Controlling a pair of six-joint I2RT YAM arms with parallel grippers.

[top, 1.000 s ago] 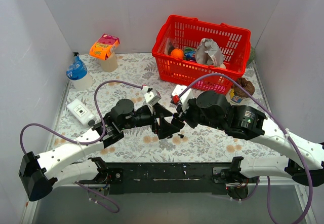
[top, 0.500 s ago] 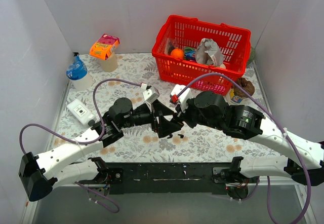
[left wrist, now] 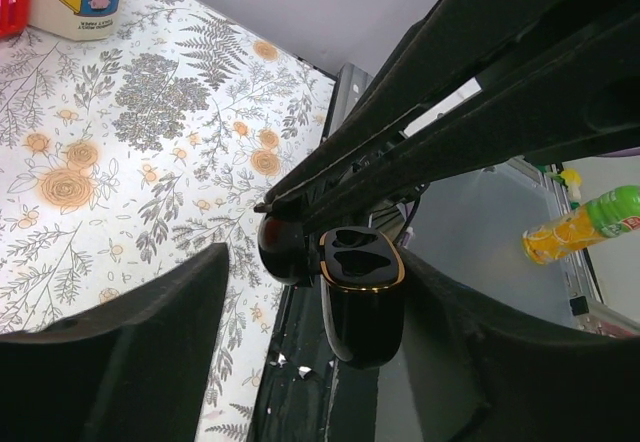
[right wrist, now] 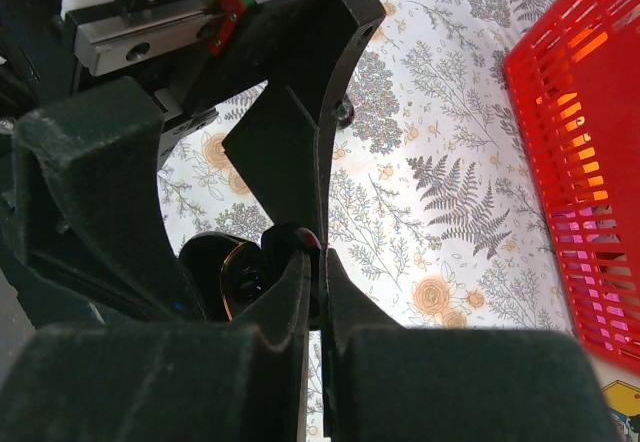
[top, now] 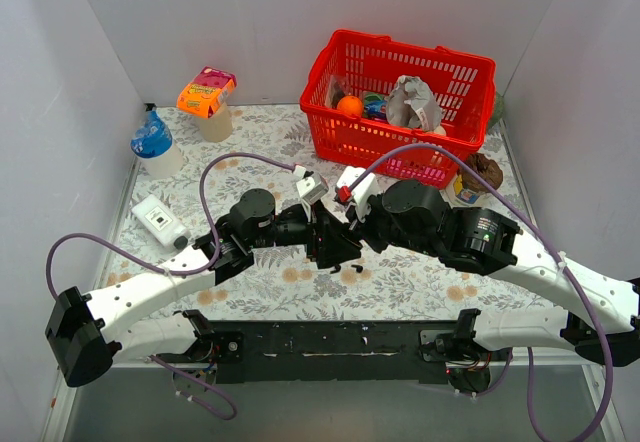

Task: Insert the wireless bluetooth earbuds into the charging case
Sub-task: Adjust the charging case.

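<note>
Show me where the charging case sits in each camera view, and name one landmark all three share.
Top external: charging case at mid-table where the two arms meet, mostly hidden by their black fingers.
Left wrist: charging case at centre, open and gold-rimmed, between the left gripper fingers.
Right wrist: charging case at lower left, behind the shut right gripper.
Shared landmark: the floral tablecloth, under everything in all three.
</note>
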